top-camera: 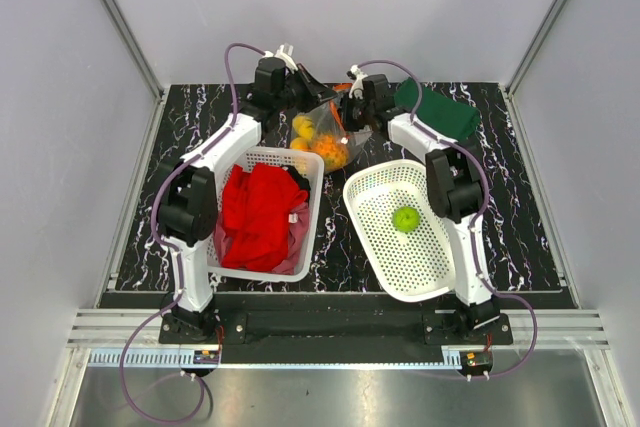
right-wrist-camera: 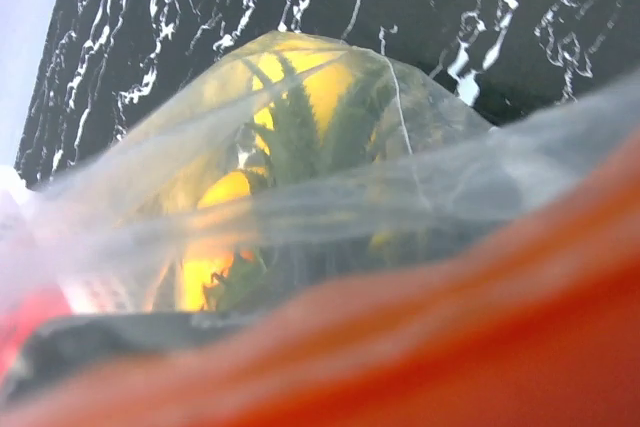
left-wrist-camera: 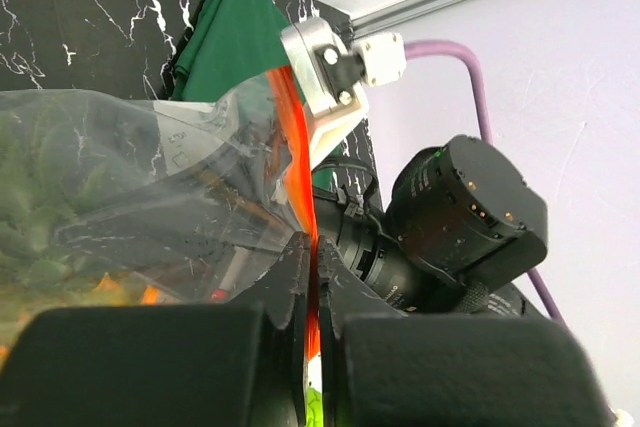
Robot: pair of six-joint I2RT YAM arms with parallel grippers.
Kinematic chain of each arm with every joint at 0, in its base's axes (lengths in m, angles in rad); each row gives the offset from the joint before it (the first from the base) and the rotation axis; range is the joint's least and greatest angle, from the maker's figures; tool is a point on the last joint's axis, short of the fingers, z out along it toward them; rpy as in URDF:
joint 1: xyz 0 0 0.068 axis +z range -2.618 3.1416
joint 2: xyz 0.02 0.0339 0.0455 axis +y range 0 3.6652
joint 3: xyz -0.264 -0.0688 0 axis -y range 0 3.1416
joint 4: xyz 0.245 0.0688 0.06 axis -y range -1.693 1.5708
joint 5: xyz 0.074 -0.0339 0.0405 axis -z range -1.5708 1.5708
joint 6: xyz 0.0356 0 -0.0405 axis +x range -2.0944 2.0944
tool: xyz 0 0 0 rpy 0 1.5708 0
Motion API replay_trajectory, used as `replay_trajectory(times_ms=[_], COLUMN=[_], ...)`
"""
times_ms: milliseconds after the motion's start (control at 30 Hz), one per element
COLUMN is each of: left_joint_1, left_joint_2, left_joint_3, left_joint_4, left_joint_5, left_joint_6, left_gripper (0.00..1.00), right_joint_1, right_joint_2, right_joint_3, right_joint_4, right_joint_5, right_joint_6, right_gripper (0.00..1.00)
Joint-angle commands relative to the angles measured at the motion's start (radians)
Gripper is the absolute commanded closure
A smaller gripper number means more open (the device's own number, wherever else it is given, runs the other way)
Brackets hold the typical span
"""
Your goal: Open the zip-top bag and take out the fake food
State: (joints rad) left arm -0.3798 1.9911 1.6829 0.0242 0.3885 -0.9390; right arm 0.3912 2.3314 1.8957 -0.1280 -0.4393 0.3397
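Clenched on the red strip [left-wrist-camera: 297,147] of the zip-top bag [left-wrist-camera: 130,177] with the left gripper [left-wrist-camera: 312,247] — right gripper [top-camera: 352,107] at the mouth too, grip impossible to tell. Bag at mid far edge of the tabletop [top-camera: 520,227], fake food [top-camera: 325,147] inside — 1 green fruit [top-camera: 406,218] in the white basket [top-camera: 440,267].

Black table [top-camera: 520,217], white marble veining, walled on three sides. Two white perforated baskets sit on it: squarish one [top-camera: 272,155] near left, oval one [top-camera: 432,259] near right, set askew. Baskets apart, dark gap between. Folded green cloth [top-camera: 447,113] flat at far right corner. Zip-top bag [top-camera: 336,135] far centre; whether its bottom rests on the table, can't tell
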Motion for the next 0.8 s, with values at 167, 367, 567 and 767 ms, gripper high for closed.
replay_trajectory(times_ms=[167,367,567,767], left_joint_1=[0.055,0.068,0.081,0.084], left_joint_2=[-0.069,-0.081,-0.103,-0.118], left_joint_3=[0.089,0.123,0.146,0.072], left_joint_4=[0.0,0.005,-0.013,-0.027], left_joint_5=[-0.063,-0.121,-0.191,-0.183], left_joint_6=[0.046,0.094,0.167,0.16], left_gripper=[1.0,1.0,1.0,1.0], right_joint_1=[-0.003,0.029,0.044,0.063], right_joint_2=[-0.254,-0.317,-0.385,-0.451], right_joint_3=[-0.15,-0.225,-0.354,-0.465], right_joint_4=[0.079,0.113,0.224,0.435], right_joint_5=[-0.019,0.005,0.06,0.191], right_joint_6=[-0.068,-0.204,-0.307,-0.346], right_gripper=[1.0,1.0,1.0,1.0])
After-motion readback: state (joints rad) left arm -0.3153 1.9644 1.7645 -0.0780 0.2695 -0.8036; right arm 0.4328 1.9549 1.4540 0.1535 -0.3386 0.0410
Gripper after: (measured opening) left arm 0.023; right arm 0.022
